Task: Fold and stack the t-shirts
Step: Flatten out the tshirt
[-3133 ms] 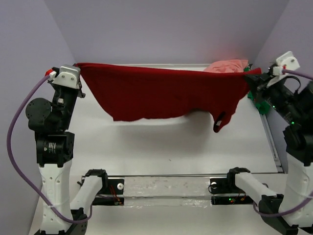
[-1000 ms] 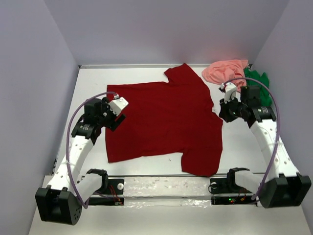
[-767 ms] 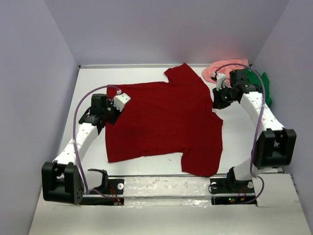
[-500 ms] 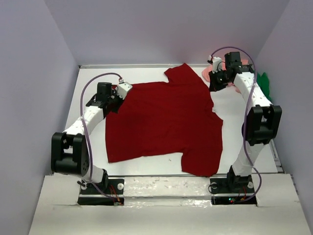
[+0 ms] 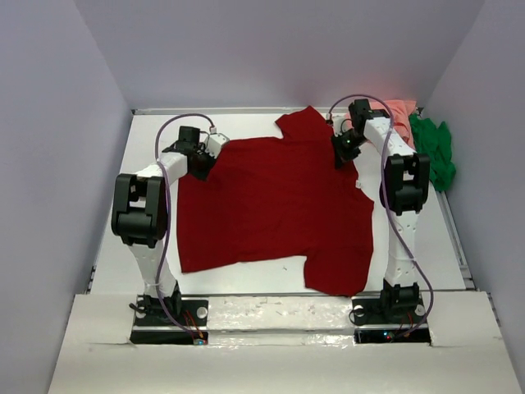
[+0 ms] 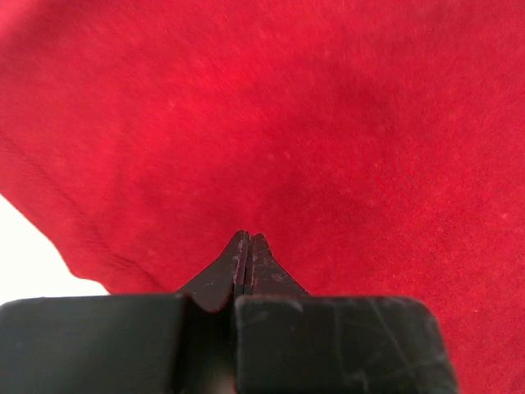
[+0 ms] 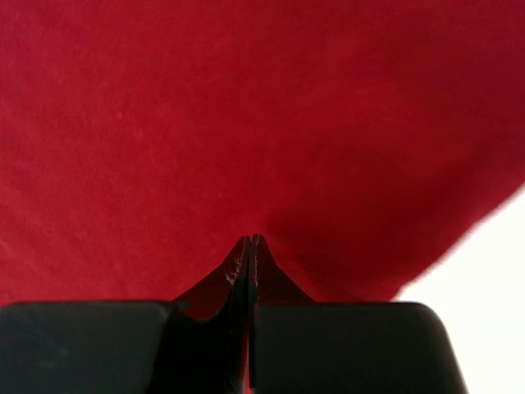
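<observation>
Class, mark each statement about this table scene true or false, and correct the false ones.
1. The dark red t-shirt lies spread open on the table. True.
2. The green t-shirt lies on top of the dark red one. False: it is bunched at the table's right side, apart from the red shirt.
3. Both end effectors stand wide open. False: the left end effector and the right end effector are shut, with their tips just over the red cloth near the shirt's far corners.
4. The salmon pink t-shirt sits crumpled in the far right corner, next to the green one. True.
</observation>
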### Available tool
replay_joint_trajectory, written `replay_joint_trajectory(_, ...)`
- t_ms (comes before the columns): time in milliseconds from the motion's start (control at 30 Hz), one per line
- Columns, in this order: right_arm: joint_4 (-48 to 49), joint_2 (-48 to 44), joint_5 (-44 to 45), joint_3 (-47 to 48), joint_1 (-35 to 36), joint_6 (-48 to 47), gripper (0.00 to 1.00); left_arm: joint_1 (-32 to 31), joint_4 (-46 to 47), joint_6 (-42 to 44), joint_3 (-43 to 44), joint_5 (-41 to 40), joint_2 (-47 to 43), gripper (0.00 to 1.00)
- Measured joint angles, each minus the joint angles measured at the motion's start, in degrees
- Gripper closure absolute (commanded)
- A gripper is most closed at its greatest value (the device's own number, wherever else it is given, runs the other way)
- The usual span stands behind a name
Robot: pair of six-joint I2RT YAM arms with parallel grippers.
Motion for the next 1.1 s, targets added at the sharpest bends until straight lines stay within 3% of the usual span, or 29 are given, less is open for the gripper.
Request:
replay_joint_trajectory(633,-0.07,2.58,0.46,-0.66,1.05,-1.46,1.0,0.81,-4.2,-3.34,9.68,-5.27,9.64,1.0)
replay_joint_trajectory(833,-1.05,4.9,1.75,3.39,1.05,-1.16,1.0,1.01,-5.84,-3.76,15.26,-6.03,13.31,1.0)
replay_joint_trajectory(1100,-1.16,11.72,6.03,16.17,1.2,1.05,1.0,1.22,-8.52,-4.31,22.88,-8.31,17.94,1.0)
